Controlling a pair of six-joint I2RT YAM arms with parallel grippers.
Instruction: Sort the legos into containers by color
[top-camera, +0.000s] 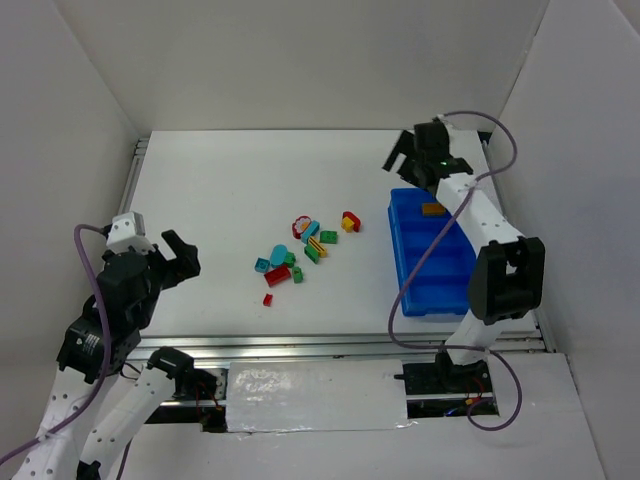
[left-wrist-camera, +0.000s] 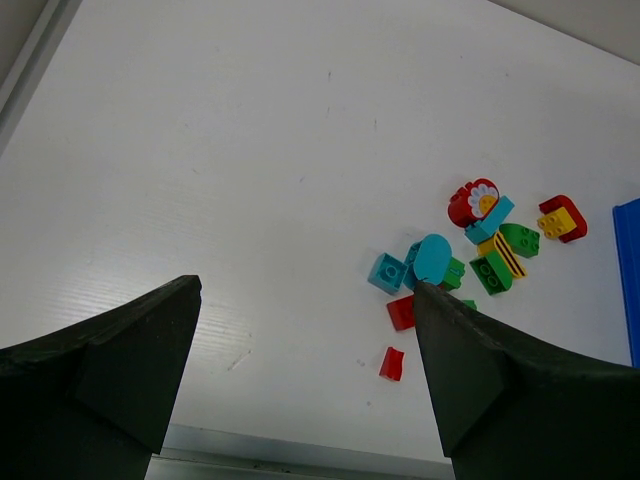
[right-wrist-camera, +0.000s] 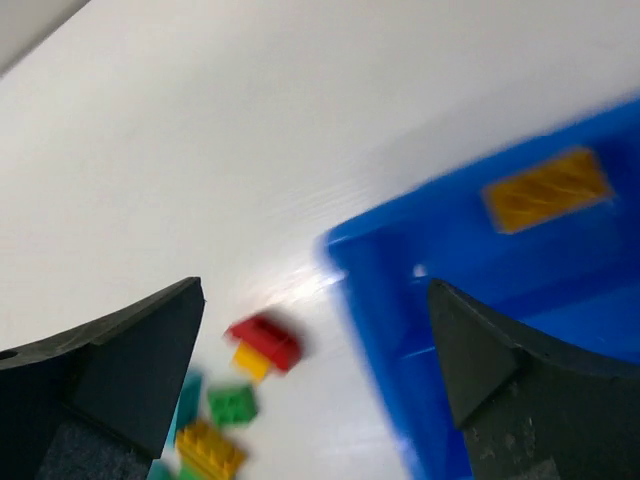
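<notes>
The legos lie in a loose cluster mid-table: red, yellow, green and cyan pieces. The blue tray stands to their right, with one orange brick in its far compartment. My right gripper is open and empty, above the tray's far left corner. Its view is blurred and shows the orange brick in the tray and a red-and-yellow piece. My left gripper is open and empty, left of the cluster. Its view shows a small red piece and a cyan brick near the right finger.
White walls enclose the table on the left, back and right. A metal rail runs along the near edge. The right arm's purple cable crosses over the tray.
</notes>
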